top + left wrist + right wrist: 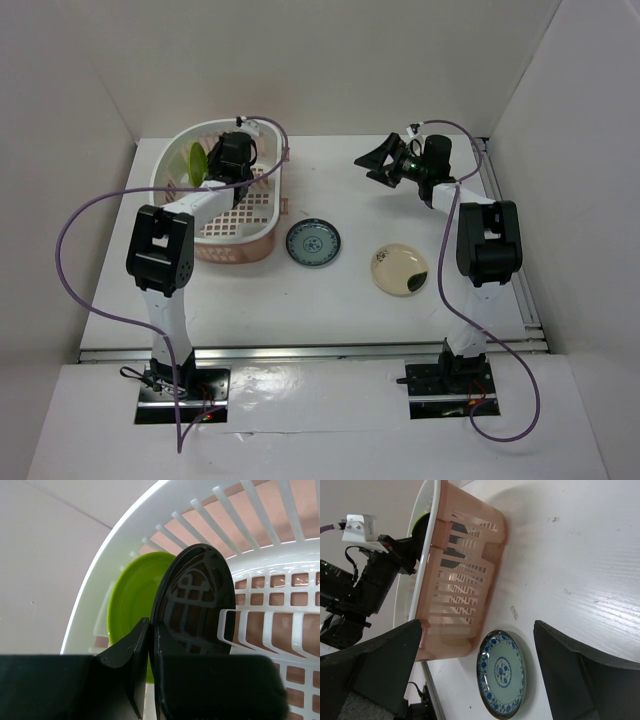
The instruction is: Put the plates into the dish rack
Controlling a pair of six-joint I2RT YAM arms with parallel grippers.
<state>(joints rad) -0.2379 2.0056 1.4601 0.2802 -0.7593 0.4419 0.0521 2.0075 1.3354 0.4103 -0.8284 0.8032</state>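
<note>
The pale pink dish rack (162, 180) stands at the back left. My left gripper (232, 160) is inside it, shut on the rim of the glossy black plate (195, 605). It holds the plate upright on edge, close beside the lime green plate (132, 600), which stands in the rack (280, 555). The green plate also shows from above (197, 163). The blue-green patterned plate (313, 243) lies flat on the table right of the rack. The cream plate with a dark patch (400, 269) lies further right. My right gripper (375, 163) is open and empty, raised at the back right.
White divider pegs (250, 630) rise from the rack floor just right of the black plate. In the right wrist view the patterned plate (501, 672) lies close to the rack's end wall (465, 590). White walls enclose the table on three sides.
</note>
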